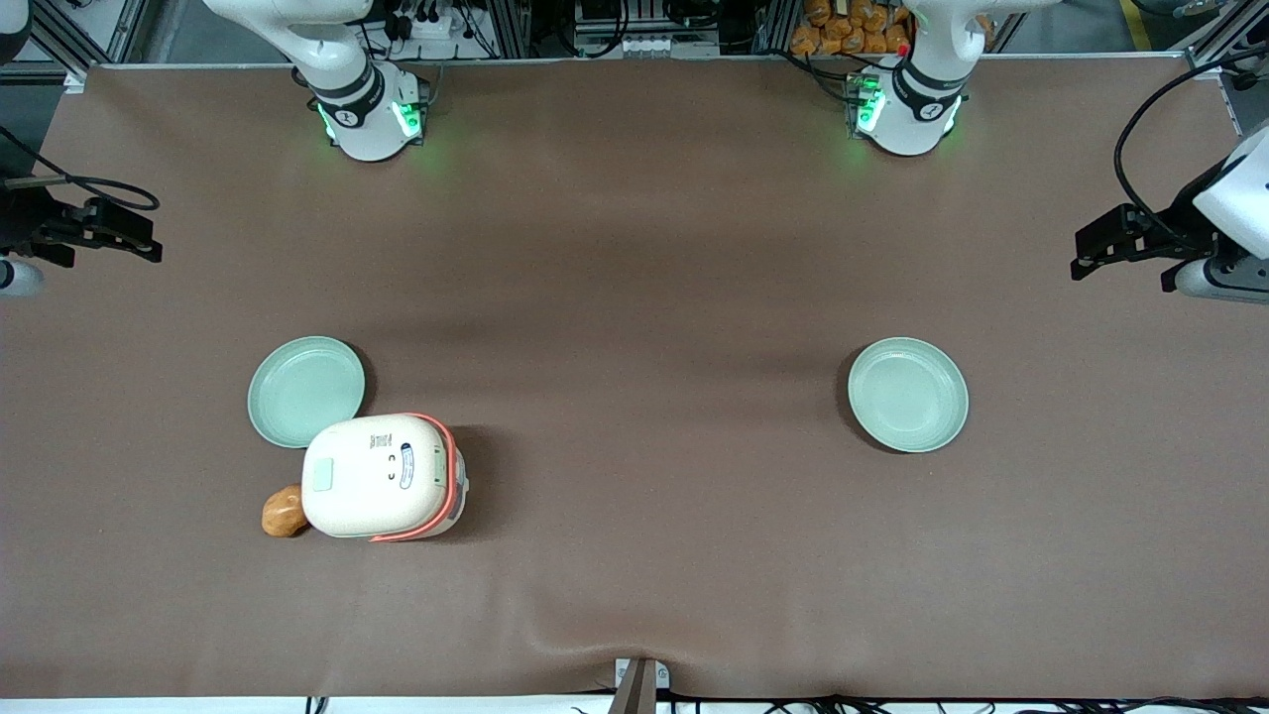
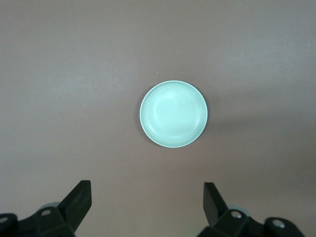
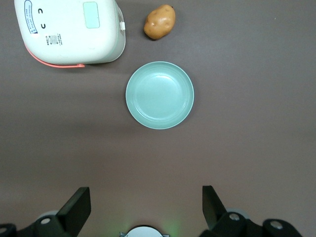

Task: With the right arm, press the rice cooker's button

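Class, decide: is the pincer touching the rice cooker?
Apart. In the right wrist view the open pincer hangs above bare table, with a green plate between it and the rice cooker.

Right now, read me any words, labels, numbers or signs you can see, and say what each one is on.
None can be read.
Rice cooker lid: small printed labels, too small to read.
Button: plain, no text.
Gripper, open, high above the plate: no markings.
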`<state>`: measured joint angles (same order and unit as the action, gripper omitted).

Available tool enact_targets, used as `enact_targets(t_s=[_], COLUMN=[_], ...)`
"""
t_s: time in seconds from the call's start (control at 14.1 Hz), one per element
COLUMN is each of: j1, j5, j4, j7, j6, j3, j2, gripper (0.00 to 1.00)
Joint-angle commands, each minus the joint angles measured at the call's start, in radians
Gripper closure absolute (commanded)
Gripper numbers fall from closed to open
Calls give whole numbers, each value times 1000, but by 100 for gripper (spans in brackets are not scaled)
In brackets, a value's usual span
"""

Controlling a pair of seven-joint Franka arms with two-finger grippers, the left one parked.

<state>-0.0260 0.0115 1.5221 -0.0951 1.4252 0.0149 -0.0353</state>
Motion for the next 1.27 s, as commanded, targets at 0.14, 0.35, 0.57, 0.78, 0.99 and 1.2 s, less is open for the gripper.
enact_targets(t_s=[0.14, 0.35, 0.57, 0.78, 0.99, 1.2], j1=[9, 9, 9, 29, 46, 60], j5=[15, 15, 7, 2, 4, 4], j4=[-28, -28, -26, -25, -23, -22], j7=[-9, -9, -12, -12, -12, -12], j6=[-12, -9, -9, -8, -9, -9], j3=[5, 5, 5, 4, 2, 2], j2=[-12, -14, -15, -17, -28, -46], gripper=[0, 0, 0, 0, 0, 0])
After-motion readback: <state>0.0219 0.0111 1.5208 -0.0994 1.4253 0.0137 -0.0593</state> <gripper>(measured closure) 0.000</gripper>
